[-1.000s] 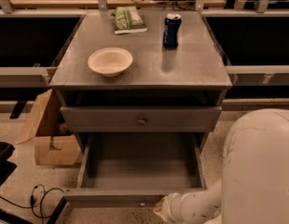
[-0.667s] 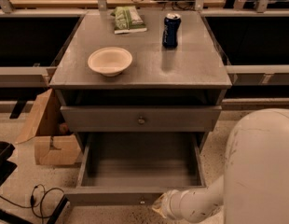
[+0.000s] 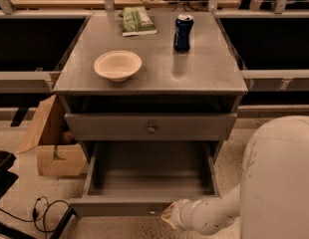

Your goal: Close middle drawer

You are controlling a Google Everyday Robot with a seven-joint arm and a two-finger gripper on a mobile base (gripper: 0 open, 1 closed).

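Note:
The middle drawer point(image 3: 144, 176) is pulled far out of the grey cabinet, and its deep grey box is empty. Its plain front point(image 3: 114, 206) faces me low in the view, with a small knob point(image 3: 152, 212) on it. The topmost drawer front point(image 3: 194, 127) with its round knob sits above it, nearly flush. The lowest drawer is hidden under the open one. My gripper point(image 3: 168, 216) is at the end of the white arm, against the middle drawer's front just right of its knob.
On the cabinet top point(image 3: 204, 73) stand a cream bowl point(image 3: 117, 64), a blue can point(image 3: 183, 32) and a green packet point(image 3: 137, 20). A cardboard box point(image 3: 47, 143) sits on the floor to the left, with black cables point(image 3: 45, 210) nearby. My white body point(image 3: 279, 183) fills the lower right.
The end of my arm has shifted slightly left and up against the drawer front. The drawer front has moved in only a little.

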